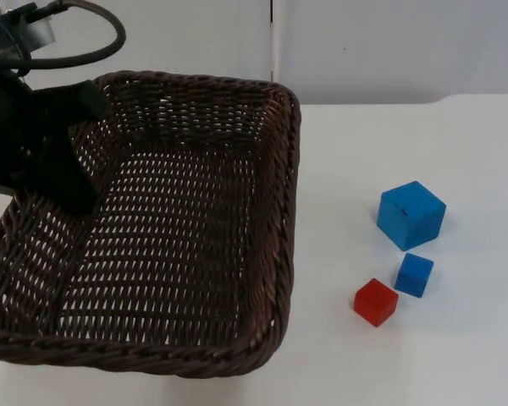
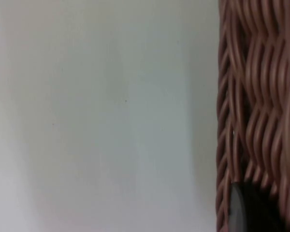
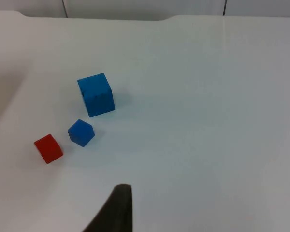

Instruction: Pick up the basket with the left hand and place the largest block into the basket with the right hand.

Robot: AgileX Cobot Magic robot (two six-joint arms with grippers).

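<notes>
The big blue cube (image 1: 411, 215) sits on the white tabletop (image 1: 457, 152), close to a small blue cube (image 1: 415, 275) and small red cube (image 1: 376, 302). Right end effector (image 3: 117, 210) should probably drop straight over it, clear of those neighbours; can't tell its opening. Left end effector (image 1: 63, 169) grips the dark brown wicker basket (image 1: 284, 211) by its rim, nothing inside.
</notes>
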